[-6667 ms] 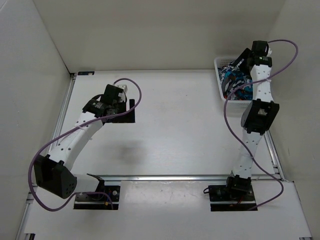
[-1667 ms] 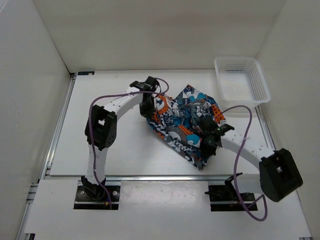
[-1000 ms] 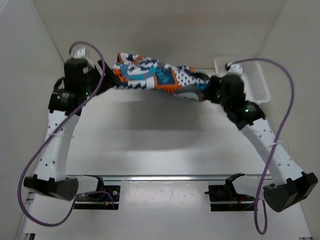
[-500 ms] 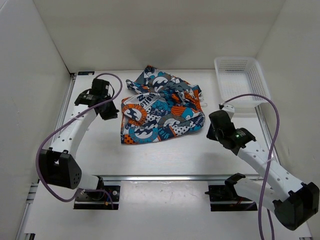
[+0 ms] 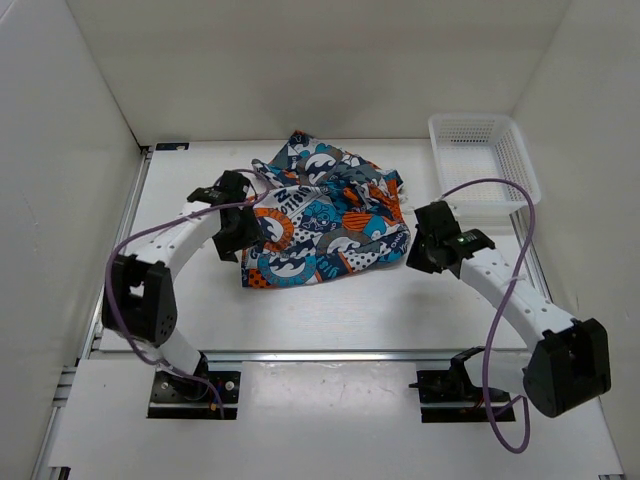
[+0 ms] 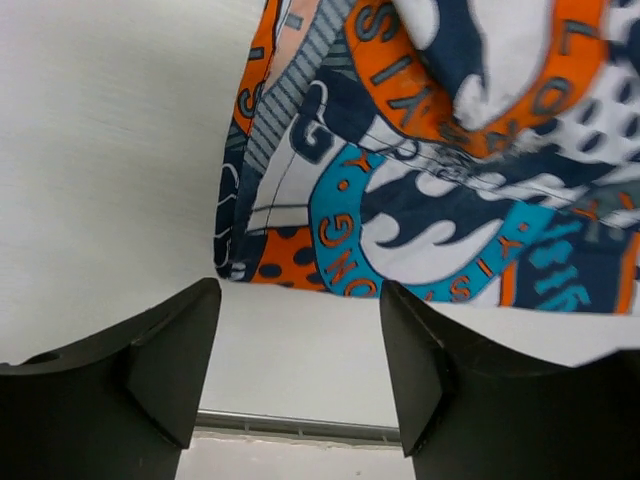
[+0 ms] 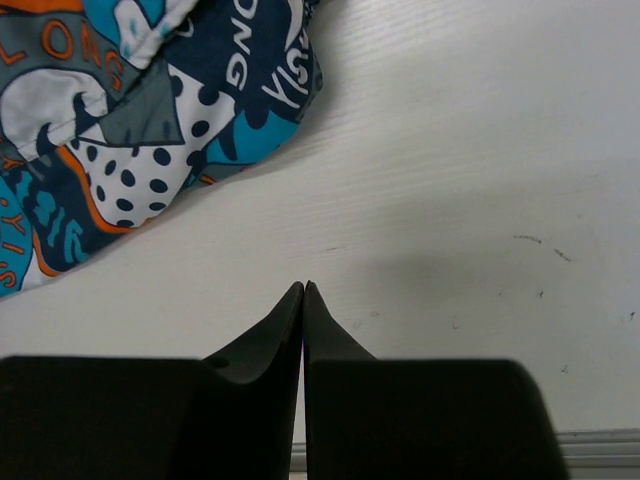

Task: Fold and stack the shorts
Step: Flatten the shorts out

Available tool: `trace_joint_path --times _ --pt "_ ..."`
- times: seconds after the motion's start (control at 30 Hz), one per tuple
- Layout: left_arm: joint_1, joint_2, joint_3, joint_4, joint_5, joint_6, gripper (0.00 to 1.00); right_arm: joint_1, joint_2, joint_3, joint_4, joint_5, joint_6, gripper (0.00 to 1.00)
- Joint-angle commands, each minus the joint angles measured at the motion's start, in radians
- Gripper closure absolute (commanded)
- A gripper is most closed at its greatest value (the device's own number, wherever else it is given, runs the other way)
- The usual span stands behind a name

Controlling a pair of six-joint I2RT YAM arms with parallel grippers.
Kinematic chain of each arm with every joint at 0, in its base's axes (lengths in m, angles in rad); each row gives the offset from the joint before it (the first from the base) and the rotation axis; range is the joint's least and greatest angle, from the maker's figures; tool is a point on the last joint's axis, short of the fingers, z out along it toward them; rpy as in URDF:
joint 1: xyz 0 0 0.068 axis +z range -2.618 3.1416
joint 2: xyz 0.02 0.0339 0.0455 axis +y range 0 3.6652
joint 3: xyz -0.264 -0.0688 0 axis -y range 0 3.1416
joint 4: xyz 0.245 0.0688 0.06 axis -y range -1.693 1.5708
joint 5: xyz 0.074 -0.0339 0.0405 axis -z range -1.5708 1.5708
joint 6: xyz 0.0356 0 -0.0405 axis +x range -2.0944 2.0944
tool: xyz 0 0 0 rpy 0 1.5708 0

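The shorts (image 5: 325, 220), printed in blue, orange, white and black, lie crumpled and spread on the white table at mid-back. My left gripper (image 5: 243, 243) is at their left edge. In the left wrist view it (image 6: 298, 290) stands open, and the shorts' hem (image 6: 450, 150) lies just beyond the fingertips, with nothing between them. My right gripper (image 5: 414, 260) hovers just off the shorts' right edge. In the right wrist view it (image 7: 303, 286) is shut on nothing over bare table, with the shorts (image 7: 120, 100) at upper left.
A white mesh basket (image 5: 478, 119) stands at the back right corner, with nothing showing in it. White walls enclose the table on three sides. A metal rail (image 5: 330, 354) runs along the near edge in front of the arm bases.
A second ago both grippers held the shorts stretched in the air; now they lie on the table. Since then the left gripper has moved in to their left edge and the right gripper has shut.
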Motion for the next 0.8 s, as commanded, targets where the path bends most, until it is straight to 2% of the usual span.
trace_joint_path --times 0.0,0.2,0.3,0.4,0.5,0.7,0.73,0.77 --pt "-0.007 0.105 0.032 0.026 -0.005 -0.003 0.24 -0.024 0.035 0.036 0.025 -0.114 -0.005 0.96" --pt "-0.017 0.266 0.041 0.063 -0.003 0.017 0.22 -0.033 0.047 0.036 0.025 -0.114 -0.014 0.96" --pt "-0.017 0.288 0.063 0.092 -0.006 0.030 0.40 -0.042 0.037 0.036 0.016 -0.114 -0.024 0.96" --pt "-0.017 0.279 0.081 0.092 -0.026 0.030 0.67 -0.042 0.026 0.036 0.016 -0.114 -0.024 0.96" --pt "-0.017 0.253 0.090 0.092 -0.037 0.030 0.90 -0.042 0.026 0.026 0.007 -0.114 -0.024 0.95" --pt "-0.017 0.262 0.141 0.082 -0.037 0.039 0.89 -0.052 0.026 0.026 0.007 -0.114 -0.033 0.94" --pt "-0.017 0.262 0.141 0.082 -0.037 0.049 0.83 -0.052 0.026 0.036 0.007 -0.114 -0.033 0.94" --pt "-0.017 0.273 0.156 0.082 -0.037 0.050 0.52 -0.052 0.026 0.036 -0.004 -0.114 -0.042 0.94"
